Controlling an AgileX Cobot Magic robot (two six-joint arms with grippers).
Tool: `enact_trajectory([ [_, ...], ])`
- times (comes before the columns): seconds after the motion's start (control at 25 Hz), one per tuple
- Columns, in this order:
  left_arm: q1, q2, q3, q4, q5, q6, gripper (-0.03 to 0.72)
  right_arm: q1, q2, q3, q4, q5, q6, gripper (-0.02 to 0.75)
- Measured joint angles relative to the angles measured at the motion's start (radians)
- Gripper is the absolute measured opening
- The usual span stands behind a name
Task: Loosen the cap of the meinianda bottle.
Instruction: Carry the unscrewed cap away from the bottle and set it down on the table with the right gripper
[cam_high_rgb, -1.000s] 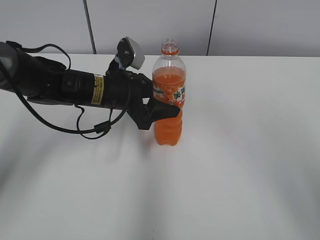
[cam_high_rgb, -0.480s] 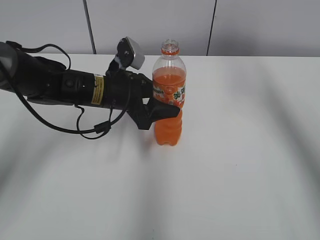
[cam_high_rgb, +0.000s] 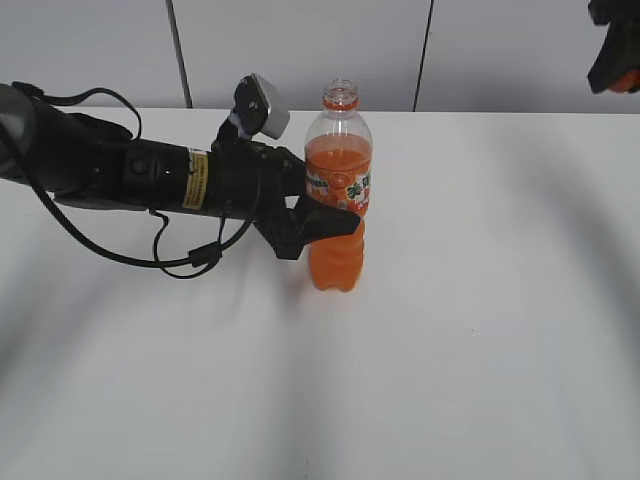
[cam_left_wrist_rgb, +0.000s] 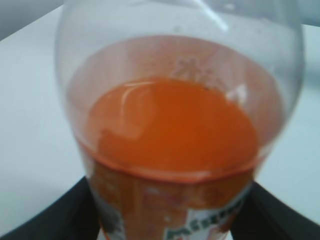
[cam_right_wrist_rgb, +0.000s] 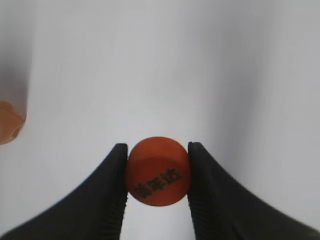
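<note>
The meinianda bottle is held upright on the white table, clamped at its label band by the left gripper. Its neck is seen open. The cap is pinched between the right gripper fingers, carried high at the exterior view's top right corner.
</note>
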Motion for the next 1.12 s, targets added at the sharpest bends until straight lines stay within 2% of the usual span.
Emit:
enact_trajectory([
  [0.36,0.000,0.000,0.000,0.000,0.000,0.000,0.436,-0.002,0.015,0.342,0.085,-0.331,-0.001,0.274],
  [0.48,0.000,0.000,0.000,0.000,0.000,0.000,0.436,-0.002,0.061,0.410,0.088,-0.378,-0.003,0.274],
  [1.12,0.000,0.000,0.000,0.000,0.000,0.000,0.436,-0.002,0.269,0.426,0.088,-0.540,-0.006,0.274],
])
